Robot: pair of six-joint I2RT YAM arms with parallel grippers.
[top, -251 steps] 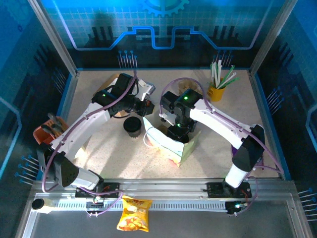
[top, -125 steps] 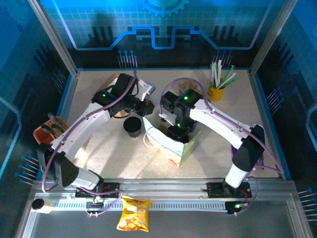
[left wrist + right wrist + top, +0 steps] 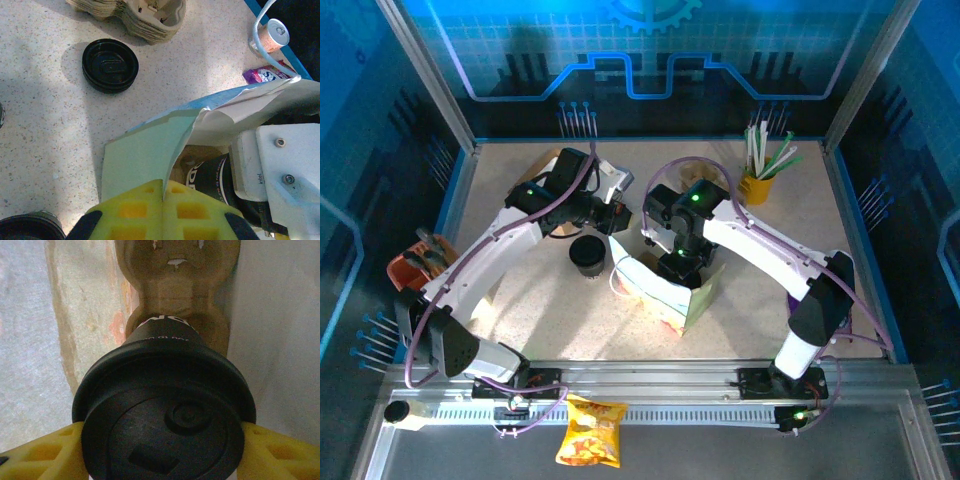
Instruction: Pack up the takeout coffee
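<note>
The takeout coffee point(image 3: 165, 415) is a dark cup with white lettering and a round black lid, and it hangs inside the open paper bag point(image 3: 665, 285). My right gripper point(image 3: 160, 450) reaches down into the bag and is shut on the cup just under the lid, a yellow finger point(image 3: 45, 455) on each side. A brown pulp carrier point(image 3: 182, 270) lies on the bag's floor below the cup. My left gripper point(image 3: 163, 187) is shut on the bag's pale green rim point(image 3: 145, 150) and holds the mouth open. The cup point(image 3: 210, 175) shows through that mouth.
A second dark lidded cup point(image 3: 588, 252) stands just left of the bag. A stack of black lids point(image 3: 110, 65) and a pile of pulp carriers point(image 3: 135, 12) lie behind. A yellow holder of straws point(image 3: 760, 180) stands back right, a chips bag point(image 3: 590, 430) on the front rail.
</note>
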